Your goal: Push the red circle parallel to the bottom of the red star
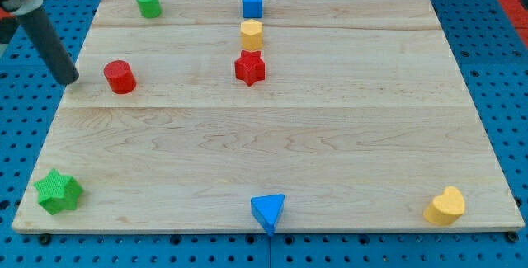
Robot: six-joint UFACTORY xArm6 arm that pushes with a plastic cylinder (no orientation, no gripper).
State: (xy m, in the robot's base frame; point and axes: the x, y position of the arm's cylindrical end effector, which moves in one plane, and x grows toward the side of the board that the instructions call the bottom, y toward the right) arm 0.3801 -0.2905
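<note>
The red circle (120, 77) stands at the left side of the wooden board (272, 152). The red star (249, 68) sits near the top middle, just below the yellow hexagon block (252, 34). My tip (69, 79) is at the board's left edge, a short way to the left of the red circle and not touching it. The rod leans up toward the view's top left.
A blue cube (252, 3) is at the top middle and a green cylinder (148, 2) at the top left. A green star (58, 191) is at the bottom left, a blue triangle (268, 211) at the bottom middle, a yellow heart (445, 206) at the bottom right.
</note>
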